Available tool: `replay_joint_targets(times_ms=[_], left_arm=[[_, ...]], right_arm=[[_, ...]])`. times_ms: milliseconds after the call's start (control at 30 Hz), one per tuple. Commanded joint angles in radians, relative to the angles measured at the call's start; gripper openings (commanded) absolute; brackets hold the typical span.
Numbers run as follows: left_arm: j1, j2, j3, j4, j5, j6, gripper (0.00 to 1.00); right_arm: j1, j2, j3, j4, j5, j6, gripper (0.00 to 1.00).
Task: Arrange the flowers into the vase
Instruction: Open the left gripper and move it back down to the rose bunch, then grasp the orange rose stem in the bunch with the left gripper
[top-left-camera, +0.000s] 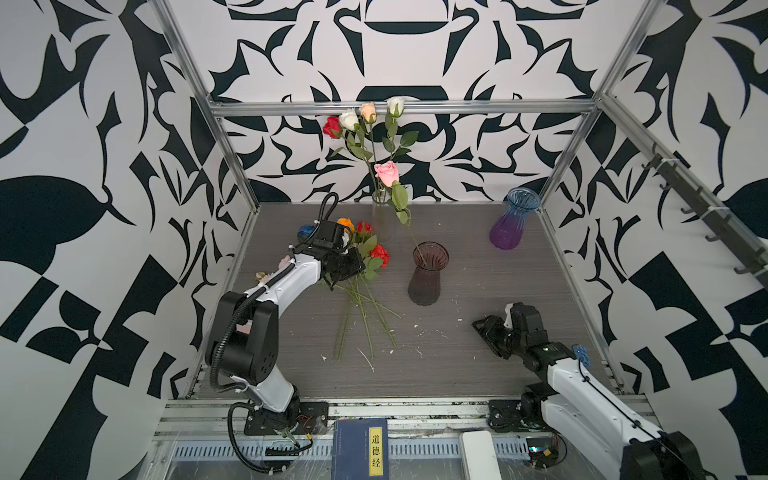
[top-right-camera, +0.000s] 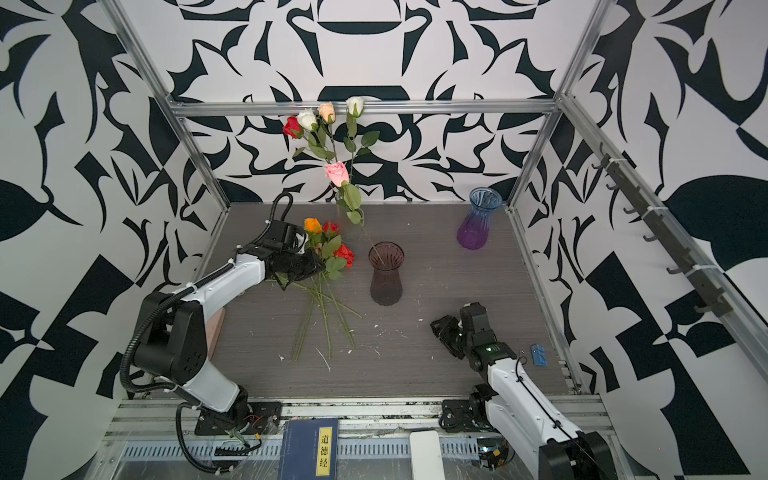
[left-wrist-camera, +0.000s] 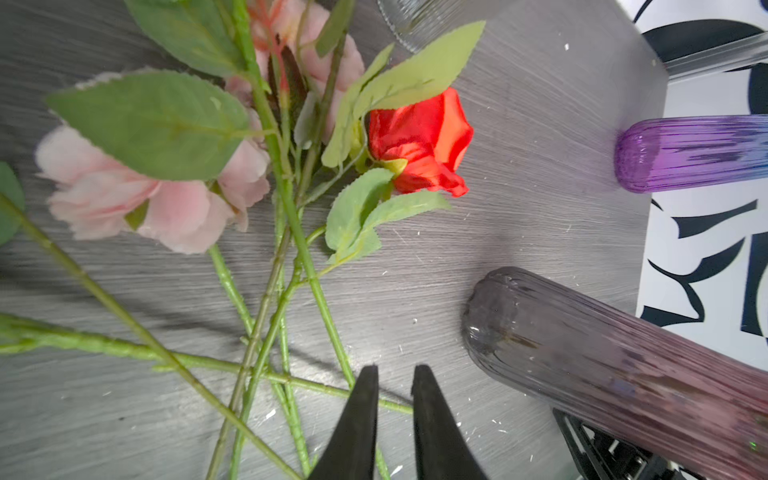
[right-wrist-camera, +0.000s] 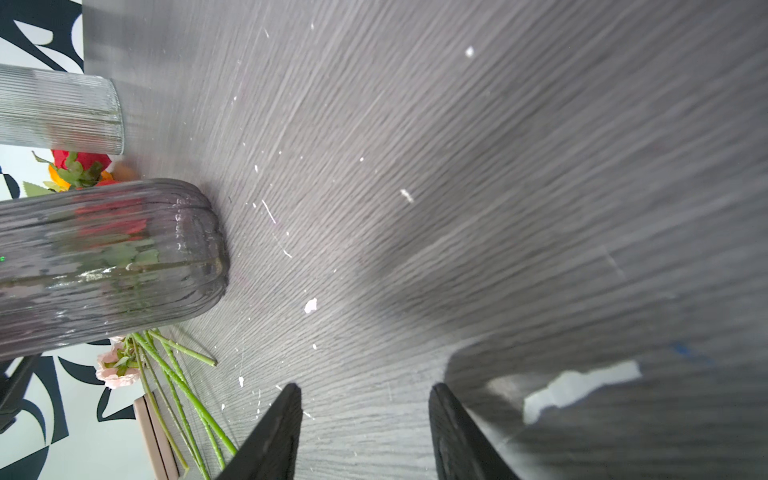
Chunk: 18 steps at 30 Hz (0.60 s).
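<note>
Nearest us, at the front edge, a blue book (top-left-camera: 360, 449) lies on the metal rail between the two arm bases. Beyond it we see the grey table (top-left-camera: 498, 270), which carries three vases.

We find the loose flowers (top-left-camera: 379, 254) heaped at the left rear of the table. Their blooms point toward the back wall and their bare green stems fan out toward the front. Our left gripper (top-left-camera: 331, 286) hangs over the upper part of those stems, just beside the leaves. In the left wrist view its fingers (left-wrist-camera: 361, 415) stand close together with a narrow slit between them. Stems cross beneath the tips, and we cannot tell whether one is pinched. A red rose (left-wrist-camera: 419, 141) and a frilly pink bloom (left-wrist-camera: 124, 195) lie on the table ahead of the fingers.

At the back, a clear vase (top-left-camera: 383, 220) stands upright and holds four tall roses: red, white, peach and white. In the middle stands a dark vase (top-left-camera: 428, 276), with the stem of a pink rose (top-left-camera: 386, 172) leaning into its mouth. A blue-and-purple vase (top-left-camera: 513, 222) stands at the right rear, well apart from the others.

Our right gripper (top-left-camera: 484, 328) sits low at the front right, well apart from the flowers. Its jaws are spread wide and hold nothing.
</note>
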<state>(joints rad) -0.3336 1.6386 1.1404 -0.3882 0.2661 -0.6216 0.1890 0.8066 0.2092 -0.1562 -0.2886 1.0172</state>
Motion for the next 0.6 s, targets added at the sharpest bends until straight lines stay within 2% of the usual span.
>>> replay_joint_targets(times_ms=[0,567], left_arm=[[-0.002,0.030,0.016,-0.031,-0.008,-0.008,0.22],[-0.023,0.092,-0.032,-0.022,-0.033,-0.027,0.24]], right_arm=[[-0.006,-0.001,0.010,0.023,-0.003,-0.017,0.53],[-0.008,-0.009,0.008,0.023,-0.004,-0.017,0.53]])
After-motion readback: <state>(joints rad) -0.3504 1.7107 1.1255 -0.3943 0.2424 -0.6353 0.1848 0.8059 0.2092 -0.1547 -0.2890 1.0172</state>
